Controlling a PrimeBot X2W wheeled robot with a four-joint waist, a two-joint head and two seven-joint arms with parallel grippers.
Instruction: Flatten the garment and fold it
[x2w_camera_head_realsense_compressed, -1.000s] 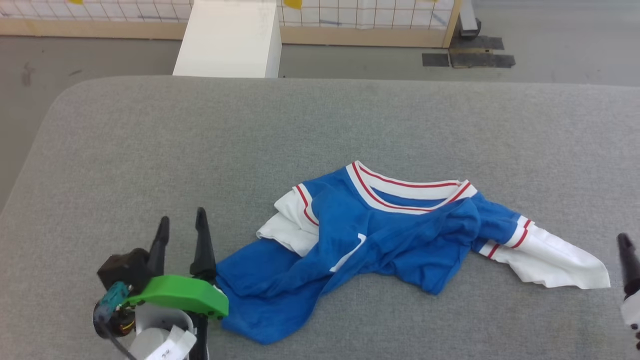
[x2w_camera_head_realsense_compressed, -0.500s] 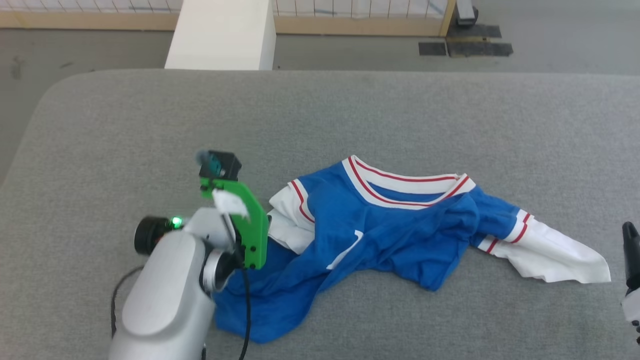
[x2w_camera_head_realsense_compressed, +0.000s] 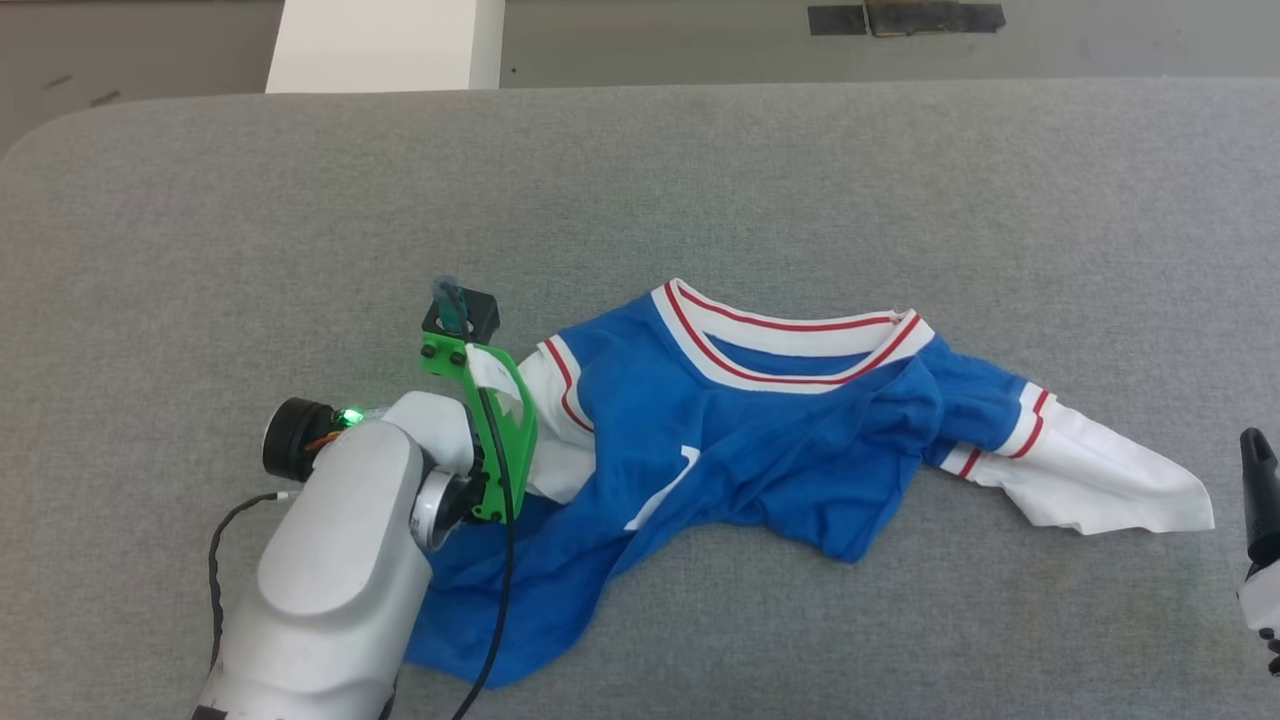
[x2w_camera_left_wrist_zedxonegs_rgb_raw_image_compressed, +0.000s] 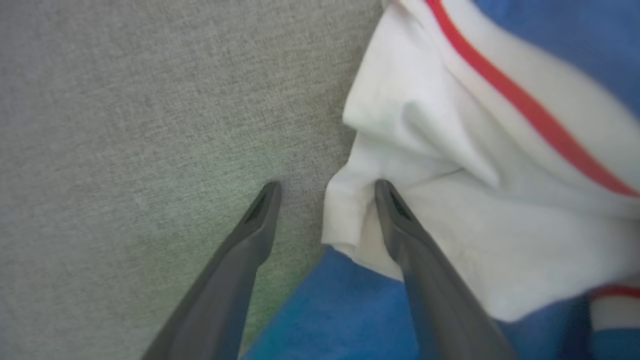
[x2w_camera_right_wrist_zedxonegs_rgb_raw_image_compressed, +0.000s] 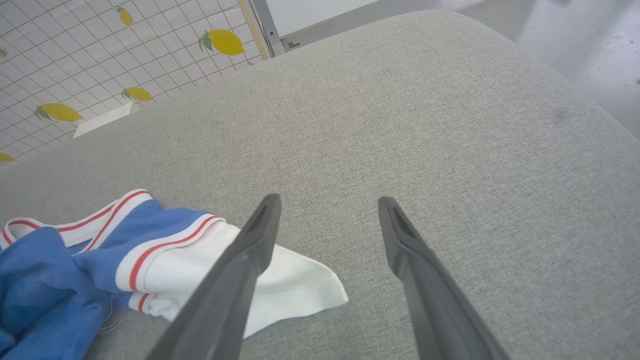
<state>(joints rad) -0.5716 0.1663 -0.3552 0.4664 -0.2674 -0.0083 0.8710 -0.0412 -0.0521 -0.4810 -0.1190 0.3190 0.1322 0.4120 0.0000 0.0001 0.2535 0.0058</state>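
So, starting on the left: the left arm is reached in over the grey worktop with its wrist bent down, so the left tool points pretty much straight at the fabric. Its jaws are wide apart with nothing held. In the left wrist view one finger is over bare worktop and the other is on or just above the tucked-up white sleeve, with the sleeve's edge between them.

Looks to me like the step is grabbing that sleeve to pull it out flat. My tip: catch only the white edge, not the blue layer underneath, close properly, then drag low and outward to the left so the bunching doesn't just travel along.

The garment lies crumpled mid-worktop toward the near edge. Its collar faces away from the robot, the blue body twists down to the near left, and the other sleeve is spread out to the right.

Far right, the right tool hangs near that sleeve's tip, also wide and empty, with its fingers angled low over the worktop.
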